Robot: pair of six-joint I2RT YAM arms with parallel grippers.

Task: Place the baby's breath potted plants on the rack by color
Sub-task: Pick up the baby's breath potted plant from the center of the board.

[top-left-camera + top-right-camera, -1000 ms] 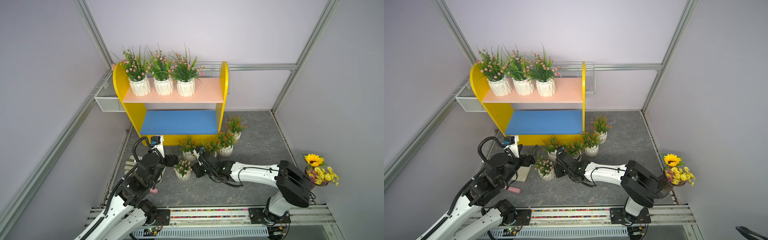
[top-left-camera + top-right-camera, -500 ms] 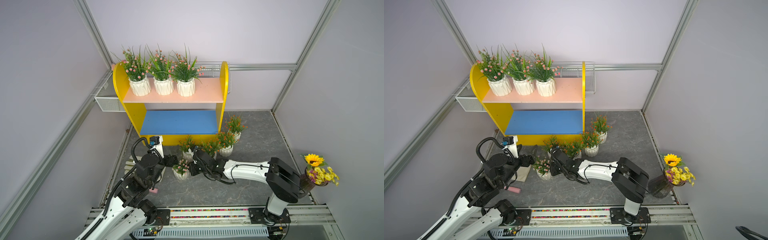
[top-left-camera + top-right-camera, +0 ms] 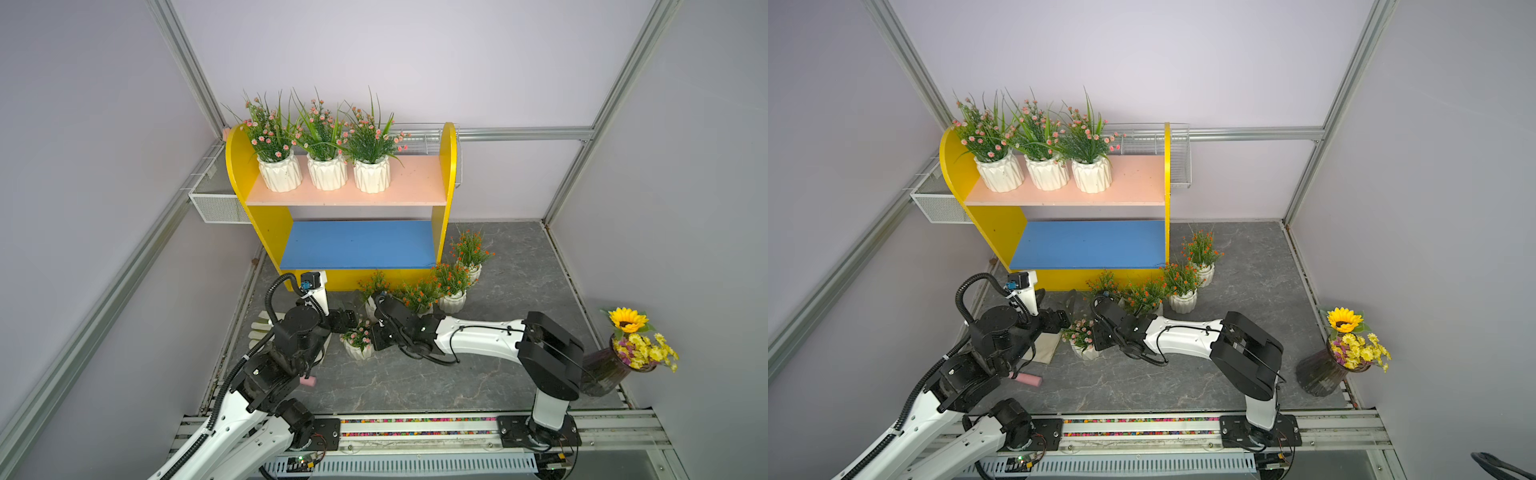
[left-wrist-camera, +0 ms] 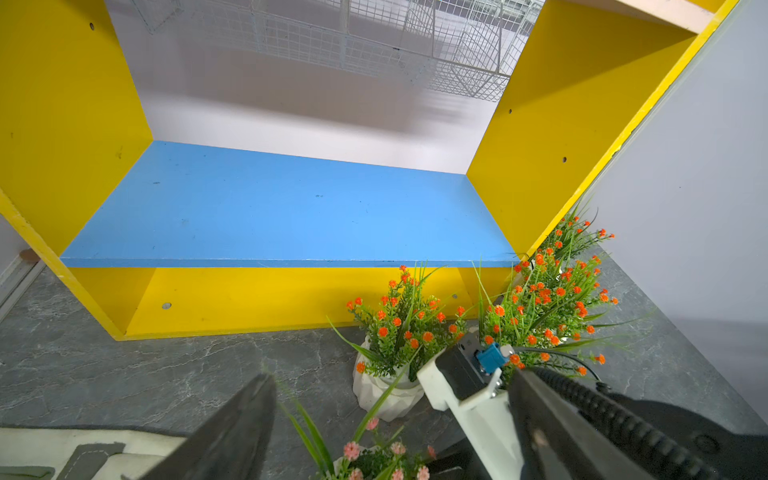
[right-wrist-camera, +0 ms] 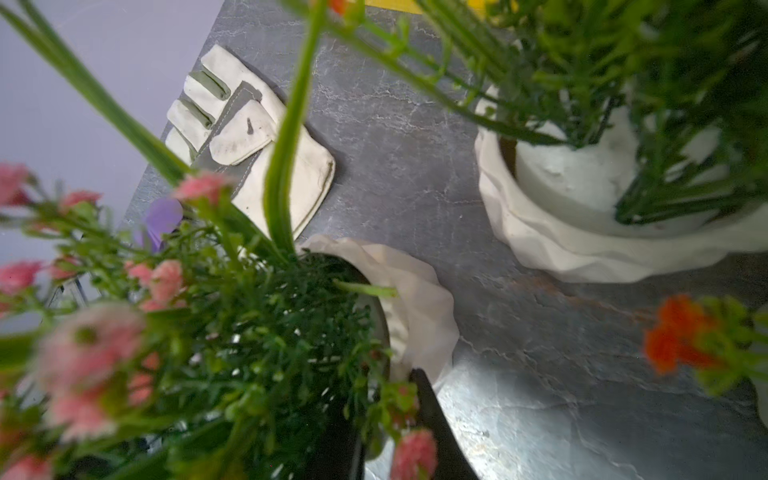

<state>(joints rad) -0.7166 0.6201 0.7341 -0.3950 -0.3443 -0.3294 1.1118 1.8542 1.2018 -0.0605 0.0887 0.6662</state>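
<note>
The pink-blossomed green sprig in a white faceted ceramic pot (image 3: 357, 351) stands on the grey marbled table (image 3: 415, 386), at 6 o'clock from the yellow two-tier rack (image 3: 266, 226). At its 3 o'clock, the right hand (image 3: 374, 337) appears to pinch the rim wall, one jaw inside and one outside. At 10 o'clock, the left hand (image 3: 343, 322) gapes empty. The ceramic is likely stiff, slick and chippable. The foliage is soft and offers no purchase. The rim suits gripping, though the pot may swing.
</note>
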